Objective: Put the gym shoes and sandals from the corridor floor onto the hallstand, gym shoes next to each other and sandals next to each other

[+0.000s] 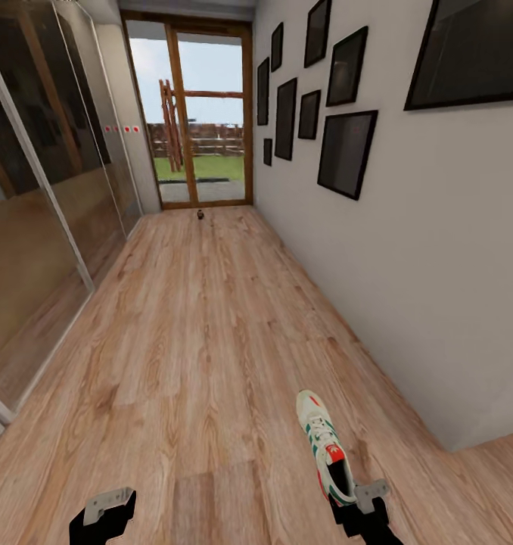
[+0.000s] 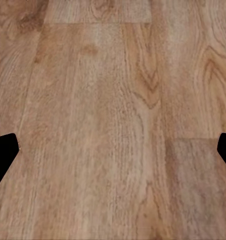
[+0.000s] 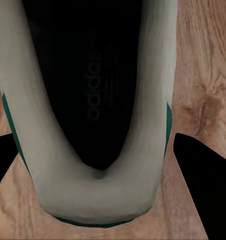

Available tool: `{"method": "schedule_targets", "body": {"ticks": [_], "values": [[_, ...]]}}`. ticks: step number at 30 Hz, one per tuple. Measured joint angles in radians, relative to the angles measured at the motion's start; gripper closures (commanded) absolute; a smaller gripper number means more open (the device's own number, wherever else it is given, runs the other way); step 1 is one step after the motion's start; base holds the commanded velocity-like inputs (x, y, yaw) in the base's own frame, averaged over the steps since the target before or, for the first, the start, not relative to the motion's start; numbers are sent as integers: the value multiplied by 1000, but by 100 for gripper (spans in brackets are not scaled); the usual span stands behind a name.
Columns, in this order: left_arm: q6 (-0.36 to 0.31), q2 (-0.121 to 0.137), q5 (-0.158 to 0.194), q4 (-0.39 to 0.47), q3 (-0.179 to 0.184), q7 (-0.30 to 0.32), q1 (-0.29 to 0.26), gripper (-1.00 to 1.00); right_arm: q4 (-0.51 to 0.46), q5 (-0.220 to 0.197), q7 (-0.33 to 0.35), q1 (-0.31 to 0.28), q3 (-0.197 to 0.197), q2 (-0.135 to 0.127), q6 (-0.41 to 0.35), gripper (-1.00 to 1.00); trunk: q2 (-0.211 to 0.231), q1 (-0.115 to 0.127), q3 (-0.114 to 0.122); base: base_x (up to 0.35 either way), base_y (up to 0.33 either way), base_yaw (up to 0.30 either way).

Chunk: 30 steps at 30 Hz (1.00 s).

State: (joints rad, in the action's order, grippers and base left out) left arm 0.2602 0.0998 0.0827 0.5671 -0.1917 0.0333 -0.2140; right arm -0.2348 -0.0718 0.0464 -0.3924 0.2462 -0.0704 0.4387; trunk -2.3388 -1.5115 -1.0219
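So one white lace-up gym shoe with green side stripes [image 1: 326, 446] is seen toe-forward above the warm brown wood-plank corridor floor [image 1: 203, 341], near the grey wall [image 1: 408, 303]. Its heel is flanked by the right gripper [image 3: 100, 165], fingers either side; actual contact can't be made out. The left gripper [image 2: 113, 155] is spread wide over bare planks.

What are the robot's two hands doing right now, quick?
Left gripper: open, holding nothing, over the corridor floor.
Right gripper: fingers either side of a gym shoe's heel; whether it is holding it can't be made out.
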Motion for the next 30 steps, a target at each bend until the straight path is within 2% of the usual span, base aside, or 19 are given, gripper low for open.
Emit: {"method": "schedule_targets", "body": {"ticks": [12, 30], "values": [[0, 0, 0, 0, 0, 0, 0, -100, 0, -2, -2, 0, -1, 0, 0, 100, 0, 0, 0, 336, 0, 259], [1, 0, -1, 0, 0, 0, 0, -100, 0, -3, -1, 0, -4, -6, 1, 100, 0, 0, 0, 338, 0, 19]]}}
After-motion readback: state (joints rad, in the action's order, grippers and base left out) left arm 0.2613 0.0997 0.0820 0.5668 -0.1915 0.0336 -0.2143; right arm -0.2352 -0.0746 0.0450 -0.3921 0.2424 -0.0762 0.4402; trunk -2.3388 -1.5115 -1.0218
